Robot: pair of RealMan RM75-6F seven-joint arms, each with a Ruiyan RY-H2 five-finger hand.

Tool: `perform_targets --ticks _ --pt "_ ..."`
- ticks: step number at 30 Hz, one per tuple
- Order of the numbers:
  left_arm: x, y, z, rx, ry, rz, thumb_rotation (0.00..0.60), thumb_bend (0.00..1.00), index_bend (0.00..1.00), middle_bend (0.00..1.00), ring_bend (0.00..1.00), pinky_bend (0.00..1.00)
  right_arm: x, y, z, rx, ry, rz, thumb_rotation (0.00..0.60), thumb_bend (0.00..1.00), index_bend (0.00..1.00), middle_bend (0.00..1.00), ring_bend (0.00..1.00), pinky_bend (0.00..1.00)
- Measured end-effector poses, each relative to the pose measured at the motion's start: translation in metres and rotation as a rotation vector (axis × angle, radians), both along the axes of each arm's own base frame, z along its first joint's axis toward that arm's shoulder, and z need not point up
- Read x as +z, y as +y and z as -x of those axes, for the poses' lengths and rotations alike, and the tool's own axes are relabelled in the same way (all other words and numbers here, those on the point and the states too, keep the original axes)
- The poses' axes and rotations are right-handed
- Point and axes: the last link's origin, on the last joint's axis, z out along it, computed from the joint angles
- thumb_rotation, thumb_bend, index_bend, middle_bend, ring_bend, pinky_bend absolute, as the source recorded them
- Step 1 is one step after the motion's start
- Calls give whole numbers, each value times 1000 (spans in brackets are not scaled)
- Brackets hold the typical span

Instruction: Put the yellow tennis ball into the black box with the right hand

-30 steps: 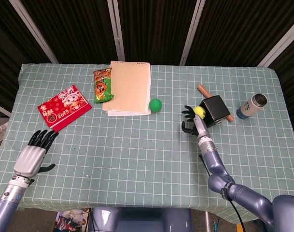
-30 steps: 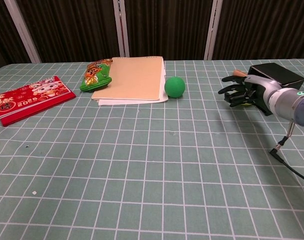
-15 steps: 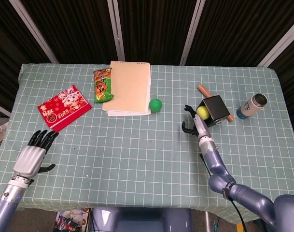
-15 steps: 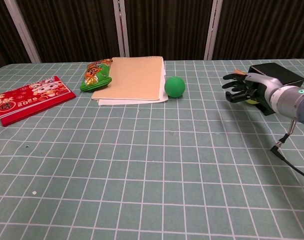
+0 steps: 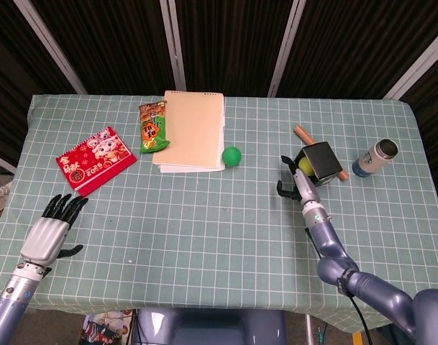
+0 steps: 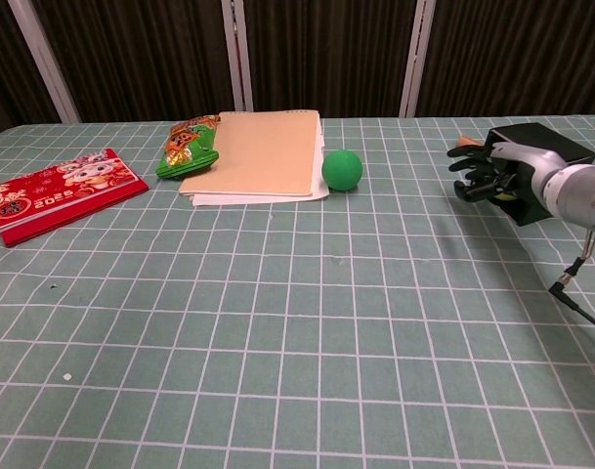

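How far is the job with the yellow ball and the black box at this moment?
Done: the right hand is already pushing the yellow tennis ball and has it at the open side of the black box. In hand: the hand is pushing the ball, which shows at the box mouth, partly hidden in the chest view. Left: push it fully inside. The left hand is held open above the table.

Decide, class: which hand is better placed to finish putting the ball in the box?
Right. The right hand is already pushing the ball at the box opening, while the left hand is held open above the table's near-left corner.
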Motion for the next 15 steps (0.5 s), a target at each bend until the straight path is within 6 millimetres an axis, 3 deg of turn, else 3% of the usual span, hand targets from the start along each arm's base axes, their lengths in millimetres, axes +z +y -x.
perform_targets --ticks 15 --pt "1 -1 0 -5 -3 -9 600 90 0 70 0 0 3 -4 11 32 115 5 600 645 49 73 0 0"
